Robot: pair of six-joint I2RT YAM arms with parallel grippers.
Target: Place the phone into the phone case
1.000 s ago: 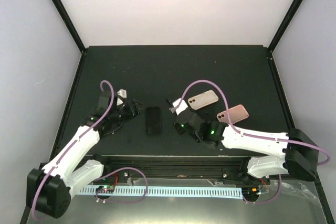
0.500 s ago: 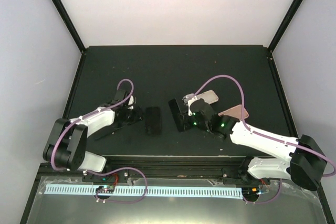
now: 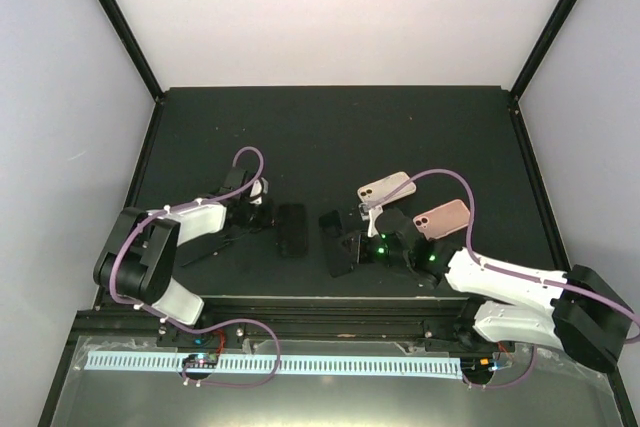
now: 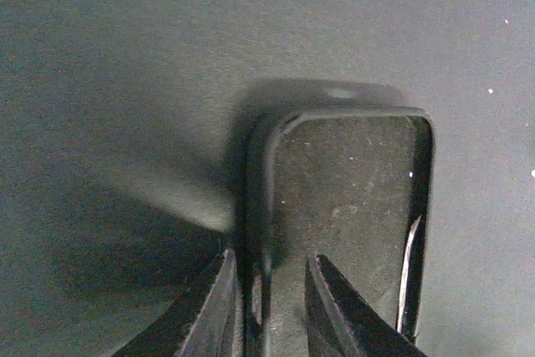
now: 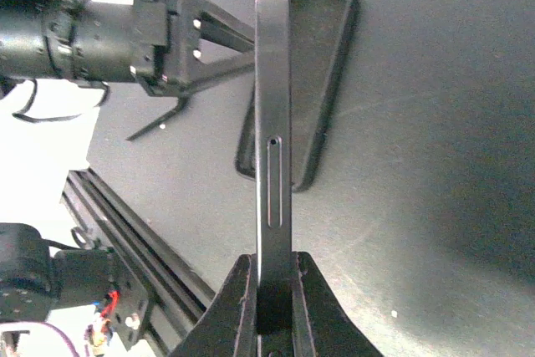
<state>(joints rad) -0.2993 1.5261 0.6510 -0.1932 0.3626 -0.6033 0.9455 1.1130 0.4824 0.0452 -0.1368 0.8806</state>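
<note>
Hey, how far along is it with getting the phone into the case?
Done: the right gripper has the black phone picked up, clamped edge-on. In hand: the left gripper straddles one side wall of the phone case, not clamped yet. Left: seating the phone; the case lies empty.

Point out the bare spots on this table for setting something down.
Bare: the far strip of the table behind the pink phones, and the right side beyond them. Crowded: the near middle, around the case and the held dark phone.
</note>
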